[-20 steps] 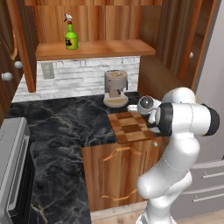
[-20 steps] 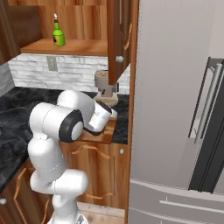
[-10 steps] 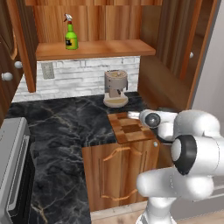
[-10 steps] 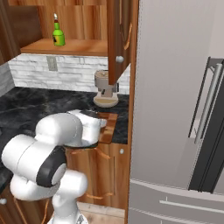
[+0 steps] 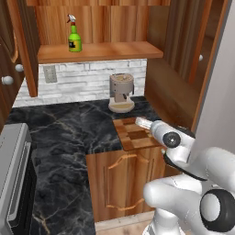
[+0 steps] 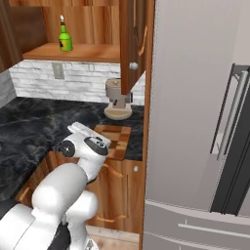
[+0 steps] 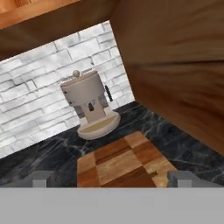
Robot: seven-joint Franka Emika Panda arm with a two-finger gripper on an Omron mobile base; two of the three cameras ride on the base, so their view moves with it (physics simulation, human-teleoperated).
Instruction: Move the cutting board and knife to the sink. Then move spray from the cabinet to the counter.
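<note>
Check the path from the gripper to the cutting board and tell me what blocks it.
Nothing visible blocks it. In the hand view the open gripper looks straight onto the cutting board, bare counter around it. The coffee machine stands beyond the board's far edge, apart from it.

Left base view: from behind and left of the arm, facing forward and down over the counter (image 5: 69,133), stove edge at its left. Right base view: from behind and right, same corner with the coffee machine (image 6: 117,100), fridge near at its right. Hand view: low, close, tilted, over the cutting board (image 7: 124,164) toward the brick wall.
</note>
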